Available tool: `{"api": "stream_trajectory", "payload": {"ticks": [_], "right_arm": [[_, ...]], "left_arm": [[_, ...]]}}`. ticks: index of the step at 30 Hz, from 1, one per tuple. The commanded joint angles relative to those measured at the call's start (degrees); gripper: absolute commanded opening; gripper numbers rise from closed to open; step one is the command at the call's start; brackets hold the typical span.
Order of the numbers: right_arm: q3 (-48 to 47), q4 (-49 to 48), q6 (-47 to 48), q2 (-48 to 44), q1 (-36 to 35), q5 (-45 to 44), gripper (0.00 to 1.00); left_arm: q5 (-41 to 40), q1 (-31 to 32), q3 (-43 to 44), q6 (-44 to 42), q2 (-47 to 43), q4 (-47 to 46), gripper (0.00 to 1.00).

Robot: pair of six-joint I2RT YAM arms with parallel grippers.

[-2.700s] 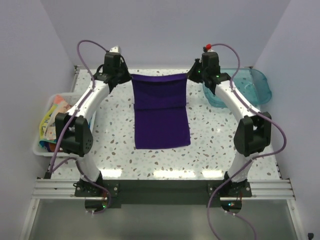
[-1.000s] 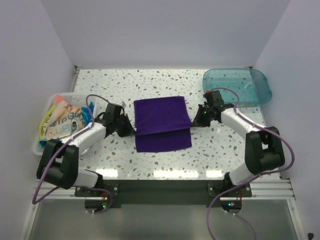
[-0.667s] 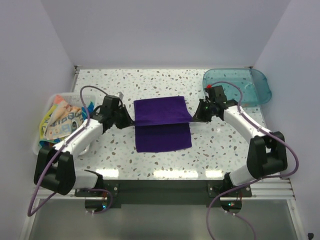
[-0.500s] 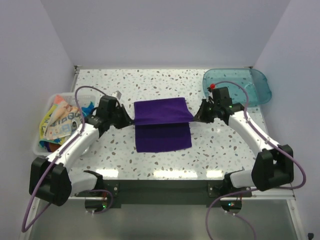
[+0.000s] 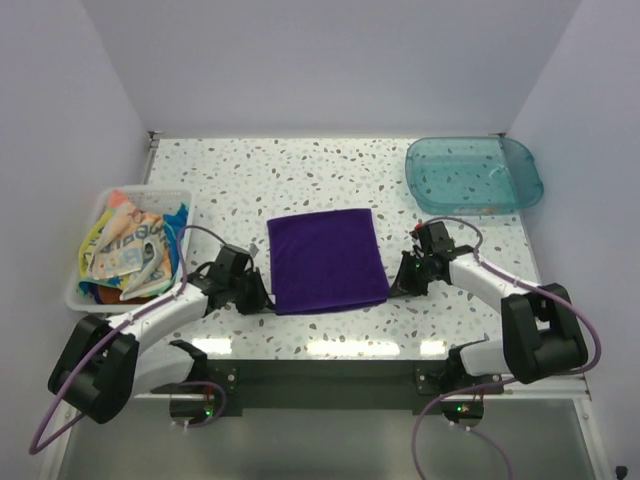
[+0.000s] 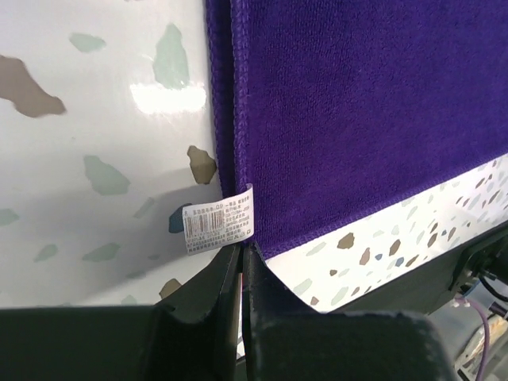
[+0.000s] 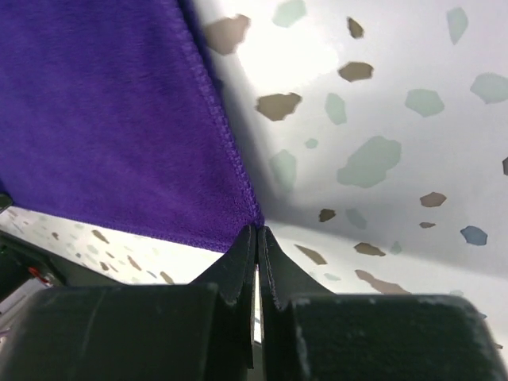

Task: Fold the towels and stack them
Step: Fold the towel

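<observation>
Deep purple soft cloth towel [image 5: 325, 258] lies flat at the middle of the counter, towards the near edge. It is doubled over, and the left wrist view shows a second layer peeking out along its left side.

Biggest first: the white, speckled terrazzo counter [image 5: 300, 175], glossy with light glare, is boxed in by pale lilac walls on three sides. One aluminium rail [image 5: 330, 378] runs along its near edge. Two white arms reach low over it, the left arm [image 5: 165, 305] and the right arm [image 5: 490, 280], one each side of the towel.

One translucent teal plastic tub [image 5: 470, 175] sits in the far right corner, well apart from the towel. One white plastic basket [image 5: 150, 192] sits at the left edge, just beside the left arm, holding a heap of crumpled colourful towels [image 5: 125, 250]; how many, I cannot tell.

Down to the small stuff: the left claw [image 6: 242, 250] is pinched on the towel's near left corner, right beside one white printed care label [image 6: 220, 228]. The right claw [image 7: 256, 234] is clamped tight on the near right corner.
</observation>
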State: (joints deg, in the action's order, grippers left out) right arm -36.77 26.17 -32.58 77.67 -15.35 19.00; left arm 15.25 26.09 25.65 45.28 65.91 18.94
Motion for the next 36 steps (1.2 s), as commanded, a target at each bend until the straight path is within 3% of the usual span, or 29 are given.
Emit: {"api": "stream_trajectory", "payload": {"ticks": [1, 9, 15, 18, 19, 21, 23, 26, 28, 33, 36], "right_arm": [[1.97, -4.11, 0.41, 1.95, 0.68, -2.92, 0.0], [3.82, -4.11, 1.64, 3.46, 0.59, -4.94, 0.0], [1.89, 0.36, 2.87, -0.58, 0.5, -7.4, 0.09], [-0.05, 4.05, 3.66, -3.83, 0.59, -8.37, 0.28], [-1.18, 5.63, 3.84, -4.71, 0.5, -8.8, 0.4], [-2.68, 7.22, 4.8, -6.9, 0.24, -9.42, 0.51], [-5.23, 8.89, 5.94, -8.14, -0.46, -10.48, 0.54], [-7.96, 7.93, 6.39, -7.89, -1.6, -9.87, 0.53], [-9.18, 5.74, 6.3, -5.87, -3.62, -9.51, 0.46], [-9.37, -0.23, 3.93, 0.55, -8.46, -9.51, 0.3], [-7.0, -4.1, 2.61, 3.62, -8.81, -10.04, 0.29]], "left_arm": [[-2.67, 2.21, -2.27, 2.18, 1.58, -3.29, 0.08], [-4.78, 3.27, -3.5, 3.59, 2.39, -2.95, 0.11], [-5.58, 3.36, -2.8, 4.47, -3.58, 1.8, 0.18], [-6.19, 3.44, -1.75, 4.73, -7.18, 5.22, 0.32], [-6.54, 3.44, -0.7, 4.73, -8.07, 6.19, 0.4], [-8.47, 3.44, 1.32, 5.0, -10.96, 9.18, 0.46], [-10.23, 3.36, 2.99, 4.91, -12.73, 9.71, 0.5], [-11.2, 3.44, 7.91, 3.51, -11.07, 8.75, 0.53], [-10.51, 3.44, 11.43, 2.02, -6.69, 6.22, 0.52], [-10.67, 6.17, 17.49, -0.71, 6.14, 1.02, 0.4], [-11.02, 7.48, 17.42, -1.86, 11.32, -0.92, 0.36]]}}
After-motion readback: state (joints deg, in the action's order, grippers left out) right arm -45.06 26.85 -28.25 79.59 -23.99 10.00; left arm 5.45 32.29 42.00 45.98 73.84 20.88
